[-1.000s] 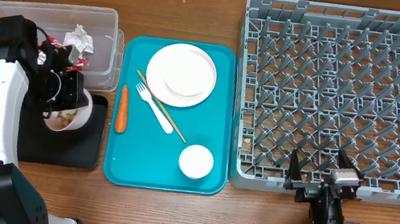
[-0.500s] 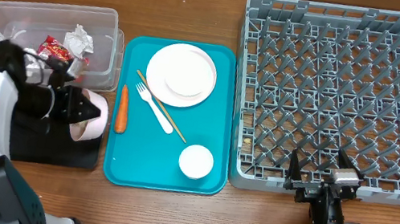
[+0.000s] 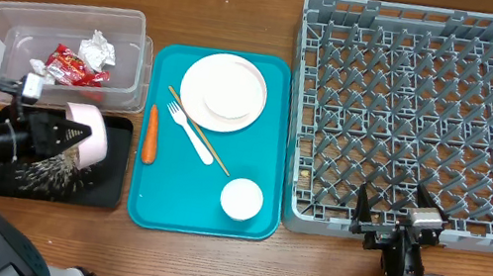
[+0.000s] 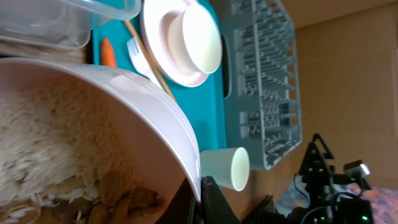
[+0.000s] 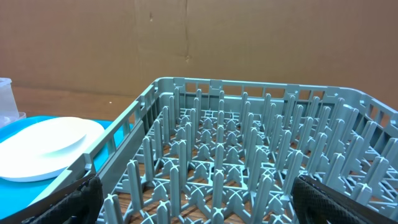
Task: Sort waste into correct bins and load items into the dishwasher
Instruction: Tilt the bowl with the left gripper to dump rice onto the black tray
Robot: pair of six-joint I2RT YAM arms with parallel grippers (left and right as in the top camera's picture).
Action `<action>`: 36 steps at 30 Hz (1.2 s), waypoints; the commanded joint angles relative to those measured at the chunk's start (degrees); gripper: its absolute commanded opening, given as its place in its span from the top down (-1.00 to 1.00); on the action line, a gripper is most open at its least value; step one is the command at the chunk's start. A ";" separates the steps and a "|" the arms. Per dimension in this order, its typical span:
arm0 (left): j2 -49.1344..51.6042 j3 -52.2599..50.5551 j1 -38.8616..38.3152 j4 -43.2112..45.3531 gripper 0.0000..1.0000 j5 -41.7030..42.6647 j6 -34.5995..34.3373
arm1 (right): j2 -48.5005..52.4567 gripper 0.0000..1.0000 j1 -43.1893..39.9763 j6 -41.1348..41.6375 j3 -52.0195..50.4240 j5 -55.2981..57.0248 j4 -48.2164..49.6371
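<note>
Left gripper (image 3: 54, 138) clamped on rim of pink bowl (image 3: 87, 129). Bowl tipped on its side over black tray (image 3: 107, 193). Rice and nut scraps (image 3: 45, 175) scattered on tray below the bowl mouth, more inside the bowl in the wrist view. Clear tub (image 3: 5, 22) just behind, holding red wrapper (image 3: 68, 66) and paper wad (image 3: 98, 48). Carrot (image 3: 152, 132), plate (image 3: 223, 91), fork (image 3: 189, 131), chopstick (image 3: 214, 153) and cup (image 3: 241, 198) on teal tray (image 3: 272, 132). Right gripper (image 3: 393, 208) spread apart, holding nothing, at near edge of dish rack (image 3: 411, 115).
</note>
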 commanded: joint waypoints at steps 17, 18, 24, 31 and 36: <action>-1.53 -0.02 2.62 -10.49 0.92 10.93 18.84 | -0.57 -1.00 -0.15 -0.22 -0.61 0.13 0.35; -1.53 -0.02 2.62 -10.84 0.92 10.95 18.78 | -0.57 -1.00 -0.15 -0.22 -0.61 0.11 0.35; -1.53 -0.02 2.58 -14.67 0.92 11.80 20.98 | -0.57 -1.00 -0.15 -0.22 -0.61 0.11 0.35; -1.53 -0.70 2.58 -14.99 0.91 12.17 20.35 | -0.57 -1.00 -0.15 -0.22 -0.61 0.13 0.35; -1.53 -1.05 2.58 -15.26 0.92 11.85 19.02 | -0.57 -1.00 -0.15 -0.22 -0.61 0.11 0.35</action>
